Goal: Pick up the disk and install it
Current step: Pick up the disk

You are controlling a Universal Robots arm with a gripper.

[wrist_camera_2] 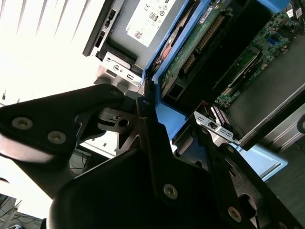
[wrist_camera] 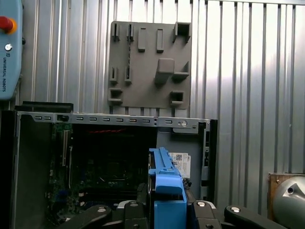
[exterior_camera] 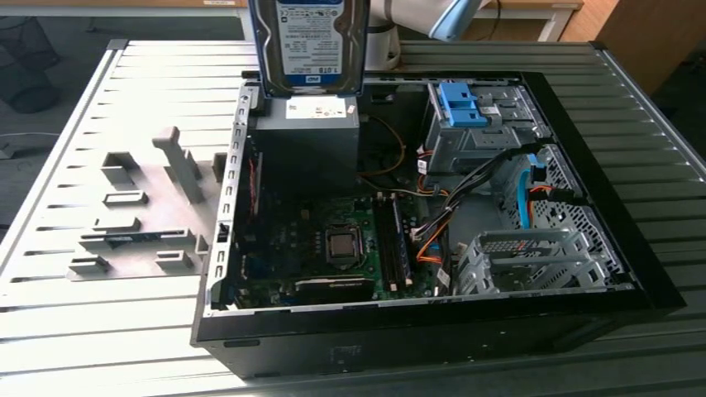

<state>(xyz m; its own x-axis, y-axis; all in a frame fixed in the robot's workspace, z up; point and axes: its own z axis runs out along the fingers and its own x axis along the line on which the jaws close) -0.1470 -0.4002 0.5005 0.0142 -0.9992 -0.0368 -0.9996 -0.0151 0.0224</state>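
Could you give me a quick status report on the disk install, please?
Gripper shut on the disk. Disk held upright over the open computer case. Grey box right below it; not yet installed.

The robot's arm (exterior_camera: 444,15) reaches in from the far side, and I see a pale grey piece of it with a blue cap. Its black tool (wrist_camera: 167,212) points downward. The two black fingers (wrist_camera: 133,214) sit one on each side of the disk (exterior_camera: 307,45) and press against its blue frame, gripping it. The disk hangs upright from the tool, up in the air.
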